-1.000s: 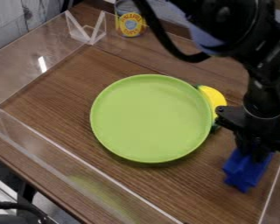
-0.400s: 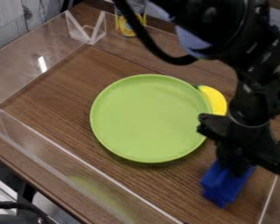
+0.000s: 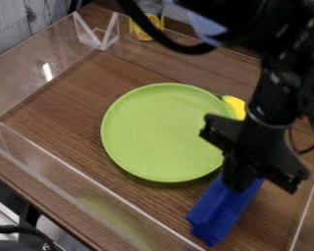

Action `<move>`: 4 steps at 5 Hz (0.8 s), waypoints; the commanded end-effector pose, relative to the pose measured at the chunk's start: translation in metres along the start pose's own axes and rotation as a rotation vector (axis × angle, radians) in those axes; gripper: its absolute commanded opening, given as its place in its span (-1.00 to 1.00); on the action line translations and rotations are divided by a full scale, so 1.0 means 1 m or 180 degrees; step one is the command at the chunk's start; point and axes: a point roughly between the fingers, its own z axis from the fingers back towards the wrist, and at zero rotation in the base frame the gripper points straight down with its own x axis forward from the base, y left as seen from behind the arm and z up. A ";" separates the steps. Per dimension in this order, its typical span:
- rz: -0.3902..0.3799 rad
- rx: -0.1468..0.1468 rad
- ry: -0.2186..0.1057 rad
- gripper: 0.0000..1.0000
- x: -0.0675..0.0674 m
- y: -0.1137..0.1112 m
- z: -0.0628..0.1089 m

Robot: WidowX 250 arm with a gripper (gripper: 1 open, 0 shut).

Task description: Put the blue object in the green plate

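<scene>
Smooth matt green plastic plate [image 3: 163,132], brown wood-grain table [image 3: 55,103] beneath the plate, ridged blue plastic block [image 3: 224,211] beside the plate, glossy clear plastic panel [image 3: 83,191] in front of the plate

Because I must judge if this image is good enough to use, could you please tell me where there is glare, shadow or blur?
In the camera view, a small bright glare on the clear side panel; soft shading on the wooden table around the green plate; the gripper looks dark, its fingertips hard to separate; fine detail is soft everywhere.
</scene>
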 end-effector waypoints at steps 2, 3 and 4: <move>-0.0038 -0.0020 -0.0242 1.00 0.011 0.012 0.019; -0.0059 -0.0013 -0.0253 -1.00 0.012 0.014 0.017; -0.0081 -0.0005 -0.0264 -1.00 0.012 0.018 0.019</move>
